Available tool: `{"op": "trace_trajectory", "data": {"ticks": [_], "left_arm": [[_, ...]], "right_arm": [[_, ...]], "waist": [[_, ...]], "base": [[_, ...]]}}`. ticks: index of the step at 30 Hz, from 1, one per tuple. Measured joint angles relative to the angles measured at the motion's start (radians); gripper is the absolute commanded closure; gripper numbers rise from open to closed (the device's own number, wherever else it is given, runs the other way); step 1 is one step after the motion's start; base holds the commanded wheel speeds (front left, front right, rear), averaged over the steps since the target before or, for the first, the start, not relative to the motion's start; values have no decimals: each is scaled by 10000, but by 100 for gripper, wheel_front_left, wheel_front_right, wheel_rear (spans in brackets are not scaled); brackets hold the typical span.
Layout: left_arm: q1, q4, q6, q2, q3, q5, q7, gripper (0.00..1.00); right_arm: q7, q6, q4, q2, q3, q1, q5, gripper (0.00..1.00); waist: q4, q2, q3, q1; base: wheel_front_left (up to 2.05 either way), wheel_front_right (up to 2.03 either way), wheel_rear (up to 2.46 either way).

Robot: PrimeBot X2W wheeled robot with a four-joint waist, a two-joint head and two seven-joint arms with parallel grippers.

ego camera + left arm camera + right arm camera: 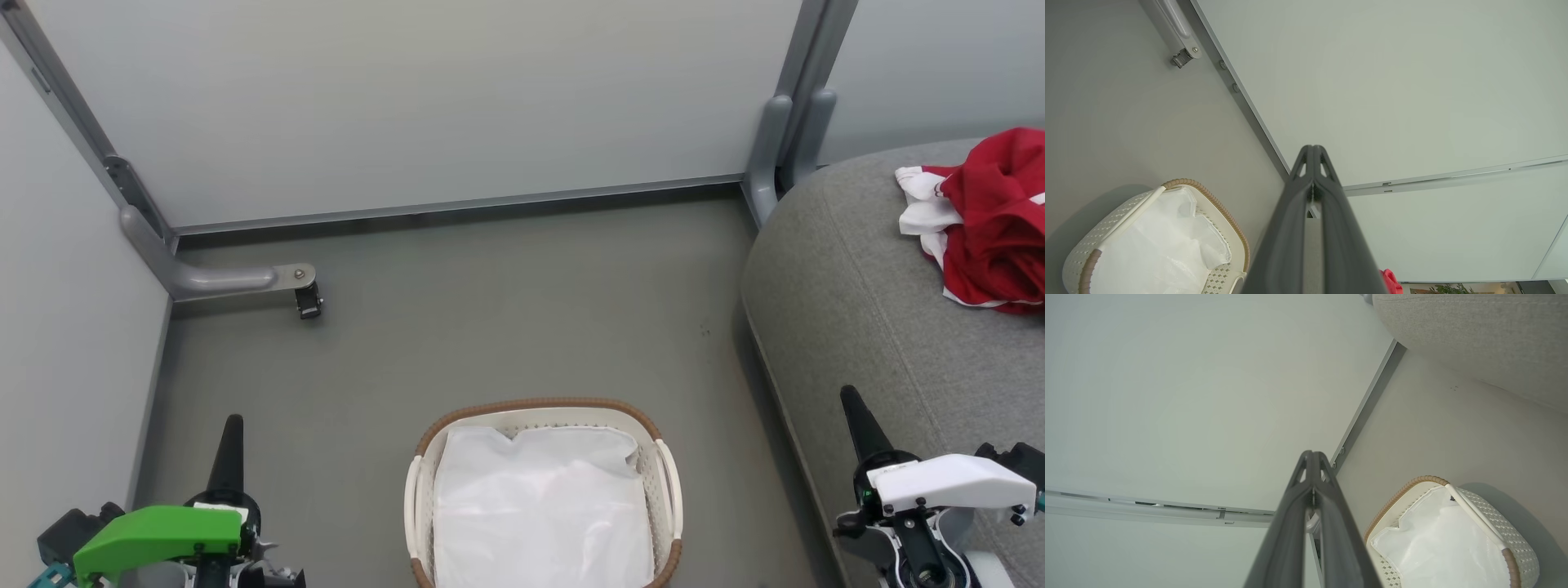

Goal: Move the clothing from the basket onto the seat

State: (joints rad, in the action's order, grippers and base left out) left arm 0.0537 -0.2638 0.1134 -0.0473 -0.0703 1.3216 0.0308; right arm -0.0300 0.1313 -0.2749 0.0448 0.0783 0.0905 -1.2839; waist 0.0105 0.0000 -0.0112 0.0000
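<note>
So the clothing (992,220) is sitting in a loose red-and-white heap on the seat (857,286), over on the robot's right. It looks dropped there rather than laid out, which makes sense if the goal is just getting it across. The basket (539,406) is on the floor (490,310) dead ahead, roughly between the two arms, so I'd guess it's parked there so either one can reach in. Inside it is a crumpled white liner (539,506) covering the bottom, and I can't tell if anything is hiding under it. The left tool (233,425) has its fingers pressed tight together, gripping nothing, and points up off to the left of the basket. The right tool (851,400) is the same deal: pinched closed, empty, hanging just over the near edge of the seat. Both wrist views show the dark fingers meeting at the tips with the basket off to one side. To me that reads as a rest pose, job not done yet. As for brands or labels, I can't read any writing on the basket, the fabric or the arms.
</note>
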Motion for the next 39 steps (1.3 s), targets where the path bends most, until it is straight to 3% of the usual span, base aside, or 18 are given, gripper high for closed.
{"op": "trace_trajectory", "data": {"ticks": [39], "left_arm": [[430, 151, 115, -2, -391, 2623, 754, 100]], "right_arm": [[-761, -4, 263, 19, 322, 120, -2972, 100]], "waist": [[-94, 0, 73, 0]], "base": [[0, 0, 0]]}}
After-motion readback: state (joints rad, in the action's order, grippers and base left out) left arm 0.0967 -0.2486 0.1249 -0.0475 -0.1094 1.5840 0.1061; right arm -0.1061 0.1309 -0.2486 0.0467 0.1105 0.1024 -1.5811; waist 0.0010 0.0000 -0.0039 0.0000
